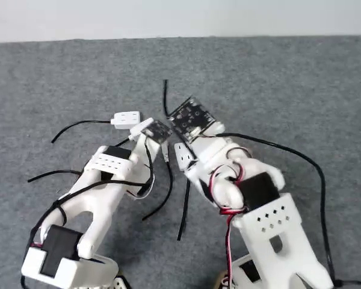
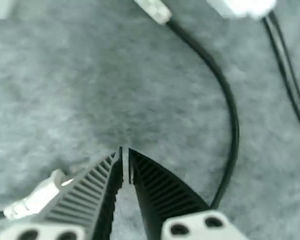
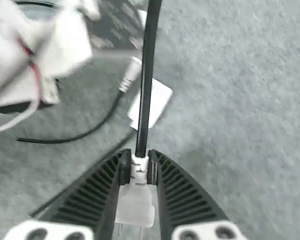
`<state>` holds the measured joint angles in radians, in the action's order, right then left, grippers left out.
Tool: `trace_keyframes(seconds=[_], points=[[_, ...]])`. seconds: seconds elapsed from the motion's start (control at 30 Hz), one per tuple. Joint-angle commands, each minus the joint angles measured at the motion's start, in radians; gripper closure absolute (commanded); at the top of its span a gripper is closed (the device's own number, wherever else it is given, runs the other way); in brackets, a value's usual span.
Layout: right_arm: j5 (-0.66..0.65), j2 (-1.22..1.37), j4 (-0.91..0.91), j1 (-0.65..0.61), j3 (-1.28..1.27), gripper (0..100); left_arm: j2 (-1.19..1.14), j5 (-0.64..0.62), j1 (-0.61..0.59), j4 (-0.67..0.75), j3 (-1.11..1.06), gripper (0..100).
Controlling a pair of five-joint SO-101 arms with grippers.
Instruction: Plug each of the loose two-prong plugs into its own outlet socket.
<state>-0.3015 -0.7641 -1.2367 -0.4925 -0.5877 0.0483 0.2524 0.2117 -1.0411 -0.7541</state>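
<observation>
My right gripper (image 3: 138, 155) is shut on a white two-prong plug (image 3: 135, 200), whose black cable runs away from the fingertips. Just beyond it a white outlet socket (image 3: 150, 102) lies flat on the carpet with a second plug (image 3: 130, 75) beside it. My left gripper (image 2: 125, 151) is shut with nothing between its fingers, low over bare carpet. A small white plug (image 2: 35, 197) lies right beside one finger. In the high view the left gripper (image 1: 151, 133) and right gripper (image 1: 192, 120) sit close together mid-table, near one socket (image 1: 182, 155) and another socket (image 1: 126, 119).
Black cables (image 1: 168, 186) trail loosely over the grey carpet (image 1: 289, 90) between and around both arms. One cable (image 2: 230, 115) curves past the left gripper. A long cable (image 1: 316, 180) loops around the right arm. The other arm's white body (image 3: 35, 50) stands close by.
</observation>
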Motion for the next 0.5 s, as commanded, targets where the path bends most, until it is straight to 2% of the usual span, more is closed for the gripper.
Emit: trace_keyframes(seconds=[0.0,0.27,0.47], points=[[0.052,0.031,0.047,-0.022,0.008,99.1,0.025,0.077,0.04,-0.023,0.028,99],[0.091,0.188,0.101,-0.028,0.008,99.1,0.278,0.167,0.143,0.063,-0.2,99],[0.091,0.191,0.101,-0.025,0.008,99.1,0.336,0.186,0.157,0.077,-0.246,99]])
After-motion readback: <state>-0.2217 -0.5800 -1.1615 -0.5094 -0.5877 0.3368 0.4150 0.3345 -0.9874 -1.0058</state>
